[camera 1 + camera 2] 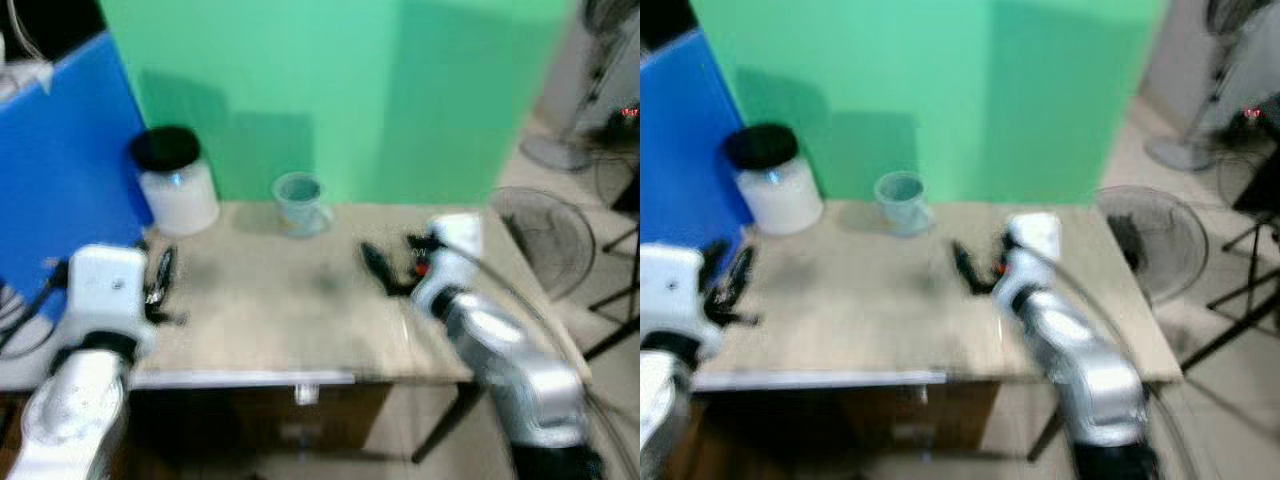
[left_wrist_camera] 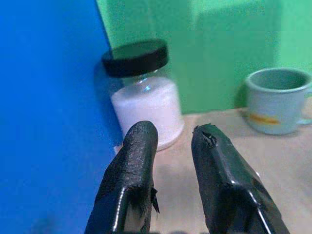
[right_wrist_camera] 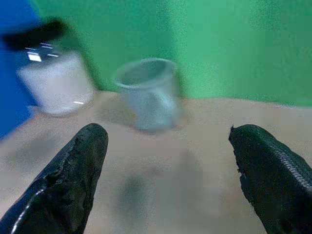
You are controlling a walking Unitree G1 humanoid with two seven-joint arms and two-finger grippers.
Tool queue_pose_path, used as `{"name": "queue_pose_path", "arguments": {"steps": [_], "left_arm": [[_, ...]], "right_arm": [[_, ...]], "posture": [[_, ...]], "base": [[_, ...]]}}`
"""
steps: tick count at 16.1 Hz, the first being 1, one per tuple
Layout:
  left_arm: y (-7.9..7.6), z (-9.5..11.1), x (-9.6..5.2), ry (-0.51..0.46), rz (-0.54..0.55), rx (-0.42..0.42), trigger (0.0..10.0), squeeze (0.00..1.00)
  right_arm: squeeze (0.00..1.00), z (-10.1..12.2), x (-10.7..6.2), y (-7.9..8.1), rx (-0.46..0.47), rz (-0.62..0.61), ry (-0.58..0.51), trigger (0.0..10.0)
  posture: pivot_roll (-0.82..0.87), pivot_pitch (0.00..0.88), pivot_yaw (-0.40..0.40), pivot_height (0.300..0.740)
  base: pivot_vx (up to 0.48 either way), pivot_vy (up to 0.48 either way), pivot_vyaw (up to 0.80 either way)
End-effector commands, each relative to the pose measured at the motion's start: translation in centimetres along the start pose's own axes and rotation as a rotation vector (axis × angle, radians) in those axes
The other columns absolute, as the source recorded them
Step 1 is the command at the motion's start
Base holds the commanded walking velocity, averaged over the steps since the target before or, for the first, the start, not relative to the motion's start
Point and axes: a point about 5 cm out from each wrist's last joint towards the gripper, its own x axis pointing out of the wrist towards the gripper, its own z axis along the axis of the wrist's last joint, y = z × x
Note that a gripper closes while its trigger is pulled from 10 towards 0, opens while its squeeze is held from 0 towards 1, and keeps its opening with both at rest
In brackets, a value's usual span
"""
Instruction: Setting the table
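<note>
A light wooden table (image 1: 270, 310) stands before me; the head views are blurred. At its back left stands a clear jar (image 1: 178, 182) of white powder with a black lid, also seen in the left wrist view (image 2: 144, 97). A pale blue-grey mug (image 1: 300, 203) sits at the back middle. My left gripper (image 1: 160, 285) hovers over the table's left edge, pointing toward the jar, its fingers (image 2: 136, 161) a narrow gap apart with nothing between. My right gripper (image 1: 395, 258) is over the right half of the table, open wide and empty, facing the mug (image 3: 148, 92).
A blue panel (image 1: 60, 170) rises on the left and a green backdrop (image 1: 350, 90) behind the table. A round fan (image 1: 545, 235) lies on the floor by the table's right side, a standing fan (image 1: 575, 90) and black stand legs (image 1: 615, 300) beyond.
</note>
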Motion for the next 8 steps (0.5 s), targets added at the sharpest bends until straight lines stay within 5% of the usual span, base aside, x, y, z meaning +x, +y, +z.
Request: {"name": "queue_pose_path", "arguments": {"steps": [1,2,3,8], "left_arm": [[-0.7,0.3,0.3,-0.009,-0.049,-0.005,10.0,0.00],[-0.7,0.2,0.4,-0.005,-0.064,0.002,10.0,0.00],[-0.9,0.1,0.5,0.008,-0.090,0.008,10.0,0.00],[-2.4,-0.1,1.2,0.022,-0.325,0.022,10.0,0.00]], "right_arm": [[0.00,0.1,-0.4,-1.0,-0.042,-0.034,0.006,10.0],[0.04,0.1,-0.2,-1.1,-0.046,-0.023,0.004,10.0],[1.00,0.1,0.0,-1.2,-0.050,-0.015,0.005,10.0],[1.00,0.2,2.4,-0.5,-0.100,0.268,-0.011,10.0]], "posture": [[0.01,0.000,0.026,0.740],[0.01,0.000,0.026,0.740],[0.01,0.000,0.027,0.740],[0.01,0.000,0.027,0.740]], "base": [[0.255,0.000,0.00],[0.244,0.000,0.00],[0.000,0.000,0.00],[0.000,0.000,0.00]]}}
